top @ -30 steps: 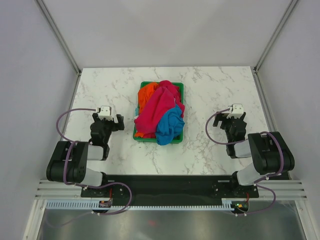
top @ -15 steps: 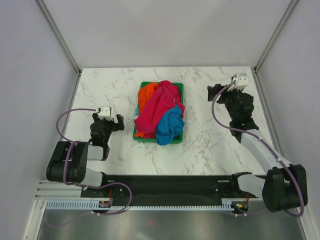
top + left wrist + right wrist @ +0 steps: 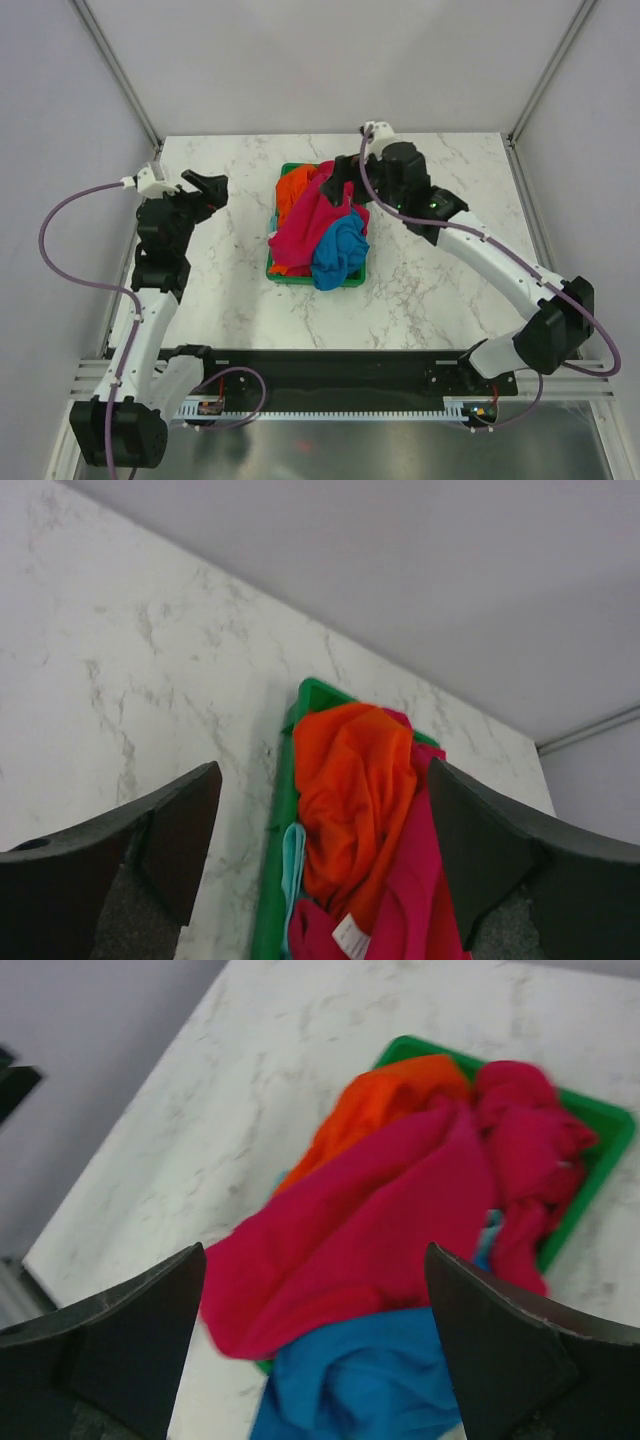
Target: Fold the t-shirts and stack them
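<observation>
Newly changed, right arm: we record that it has left its folded rest by the right edge of the counter [image 3: 440, 290] and swung out over the far end of the green plastic basket [image 3: 298, 167]. The right gripper [image 3: 340, 186] hangs high above the heap.
Newly changed, left arm: it has risen from its folded rest almost straight up over the left side of the counter. The left gripper [image 3: 212, 192] faces the basket from the side and is apart from it.
Unchanged: the t-shirts [image 3: 320, 225] lie in the same heap as a second ago.
Right gripper, state: jaws spread wide, nothing held.
Left gripper, state: jaws spread wide, nothing held.
T-shirts, location: all crumpled in the basket.
- Magenta-red t-shirt [image 3: 312, 212]: on top, draped from far right to near left.
- Orange t-shirt [image 3: 294, 188]: at the far left.
- Blue t-shirt [image 3: 338, 252]: at the near right, spilling over the near rim.
- Mint t-shirt [image 3: 292, 852]: only a sliver by the left wall of the basket.
Meaning for the task: we judge this the opening reach. No shirt is out, none is folded and no stack is begun; the magenta-red one looks the likely first pick.
Edges: the basket sits mid-counter, and the enclosure walls [image 3: 90, 200] close the left, right and far sides.
Open room: bare marble lies on both sides of the basket, with a narrower strip in front of it. We judge either side fit for spreading a shirt.
Hazard: a lifted shirt may drag its neighbours or the basket, and the purple cable [image 3: 60, 240] loops wide on the left.
</observation>
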Available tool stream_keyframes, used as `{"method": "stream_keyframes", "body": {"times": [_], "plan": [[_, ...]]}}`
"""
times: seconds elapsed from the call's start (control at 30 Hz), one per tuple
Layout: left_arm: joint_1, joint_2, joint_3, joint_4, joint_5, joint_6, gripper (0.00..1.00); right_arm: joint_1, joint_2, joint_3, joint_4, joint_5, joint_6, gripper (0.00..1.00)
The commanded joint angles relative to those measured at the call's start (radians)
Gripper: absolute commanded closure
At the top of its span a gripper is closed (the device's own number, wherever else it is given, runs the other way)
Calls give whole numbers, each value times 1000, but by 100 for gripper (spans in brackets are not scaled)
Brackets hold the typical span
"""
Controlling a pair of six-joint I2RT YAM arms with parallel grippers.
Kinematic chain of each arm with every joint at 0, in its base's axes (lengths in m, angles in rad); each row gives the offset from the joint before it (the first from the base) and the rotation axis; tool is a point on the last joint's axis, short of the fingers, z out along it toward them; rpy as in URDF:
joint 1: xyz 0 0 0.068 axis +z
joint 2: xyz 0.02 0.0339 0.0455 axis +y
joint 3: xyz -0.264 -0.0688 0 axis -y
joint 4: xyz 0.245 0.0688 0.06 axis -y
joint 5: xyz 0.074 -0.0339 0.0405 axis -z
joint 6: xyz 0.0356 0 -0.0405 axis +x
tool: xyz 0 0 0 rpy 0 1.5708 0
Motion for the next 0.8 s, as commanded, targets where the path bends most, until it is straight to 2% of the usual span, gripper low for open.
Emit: {"method": "stream_keyframes", "body": {"times": [0.0, 0.07, 0.1, 0.13, 0.17, 0.27, 0.43, 0.57, 0.7, 0.77], "plan": [[78, 28, -37, -301, 282, -177, 11, 80, -7, 75, -82, 60, 70, 2], [69, -27, -37, -327, 251, -149, 11, 66, 25, 71, -61, -78, 155, 2], [67, -56, -34, -352, 220, -119, 9, 71, 57, 79, -56, -151, 147, 2], [67, -92, -26, -419, 167, -97, 8, 128, 66, 88, -59, -117, 131, 2], [67, -97, 6, -470, 148, -50, 7, 171, 88, 135, -96, -6, 86, 2], [67, -107, 31, -587, 119, 15, 8, 296, 198, 273, -232, 191, 52, 2], [67, -216, 55, -700, 137, 64, 8, 434, 379, 456, -429, 380, 52, 2], [67, -325, 80, -752, 140, 144, 7, 483, 480, 556, -507, 502, 74, 2], [69, -350, 55, -771, 108, 170, 7, 502, 582, 623, -580, 569, 98, 11], [67, -350, 55, -768, 123, 167, 7, 514, 609, 666, -611, 609, 109, 11]]}}
